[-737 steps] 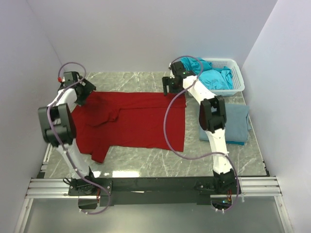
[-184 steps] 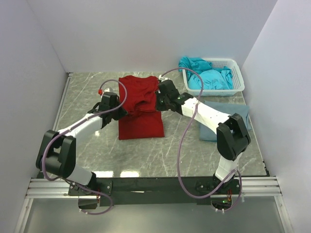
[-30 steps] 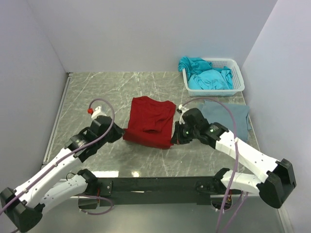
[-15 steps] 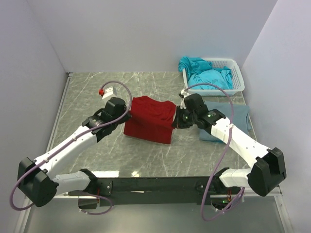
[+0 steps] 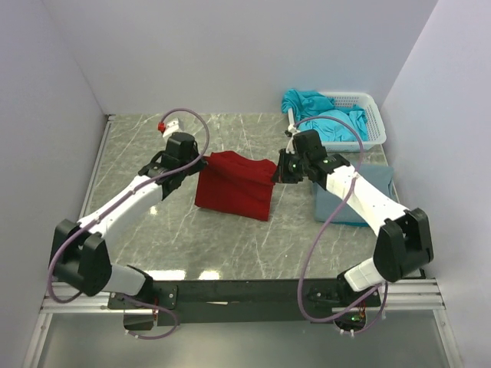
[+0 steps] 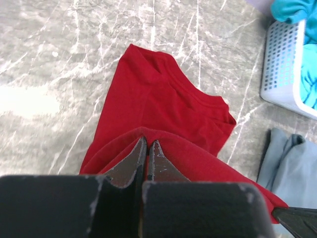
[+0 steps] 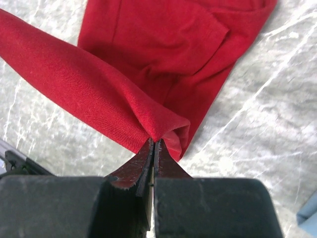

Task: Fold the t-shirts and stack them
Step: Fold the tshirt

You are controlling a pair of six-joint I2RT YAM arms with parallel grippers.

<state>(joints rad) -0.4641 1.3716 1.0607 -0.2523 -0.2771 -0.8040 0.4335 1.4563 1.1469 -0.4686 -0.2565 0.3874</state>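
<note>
Here, both grippers pinch the dark red t-shirt (image 5: 234, 188), which sits mid-bench, a little nearer the far edge than the near one. In the left wrist view, the left gripper (image 5: 201, 162) has its 2 fingers (image 6: 130, 161) pressed almost together, with only a sliver between the tips. A rolled fold of red cloth is clamped there at the shirt's left side. The right gripper (image 5: 278, 173) is nipped just as tight. In the right wrist view its fingers (image 7: 133, 167) meet on a bunched corner of the same fold, at the shirt's right side. Between the 2 grips the fold is raised off the bench (image 5: 230, 245), while the rest of the shirt, collar included, lies flat on the marble beneath it. A grey-blue t-shirt (image 5: 376, 182) lies folded near the right edge, apart from the red one. The white basket (image 5: 374, 115) stands in the far right corner holding turquoise t-shirts (image 5: 330, 123), one draped over its rim.
</note>
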